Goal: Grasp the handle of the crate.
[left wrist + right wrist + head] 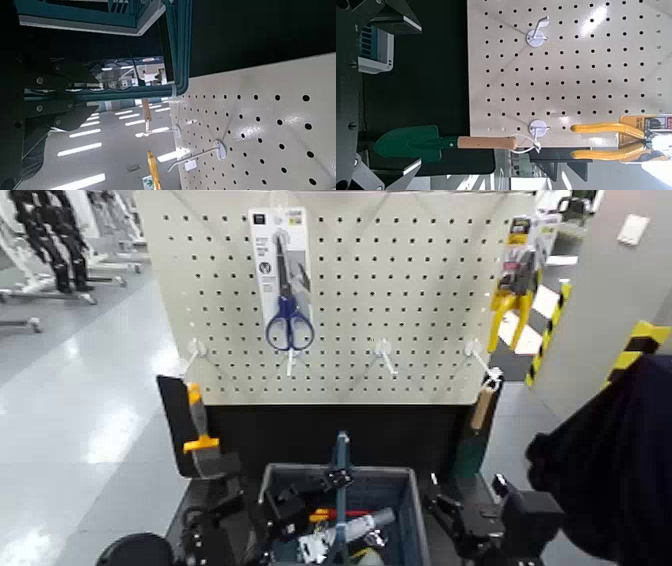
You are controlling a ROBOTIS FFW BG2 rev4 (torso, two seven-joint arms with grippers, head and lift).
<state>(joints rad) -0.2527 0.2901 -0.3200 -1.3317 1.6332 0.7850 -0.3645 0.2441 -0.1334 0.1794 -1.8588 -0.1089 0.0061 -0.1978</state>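
Observation:
The grey-blue crate [412, 500] stands low in the middle of the head view, in front of the pegboard. Its thin blue handle [342, 475] stands upright over the crate's middle. My left gripper [325, 483] reaches in from the left and is shut on the handle about halfway up. In the left wrist view the handle [181, 47] bends into a strap that runs between my dark fingers [51, 77]. My right gripper [468, 515] is open and empty just right of the crate. A corner of the crate [376, 49] shows in the right wrist view.
The white pegboard [400, 280] rises behind the crate. It holds blue-handled scissors [288, 315], yellow pliers [512, 295], an orange-handled scraper [198, 430] and a green trowel [423, 143]. Several tools lie inside the crate. A dark cloth [610, 460] hangs at the right.

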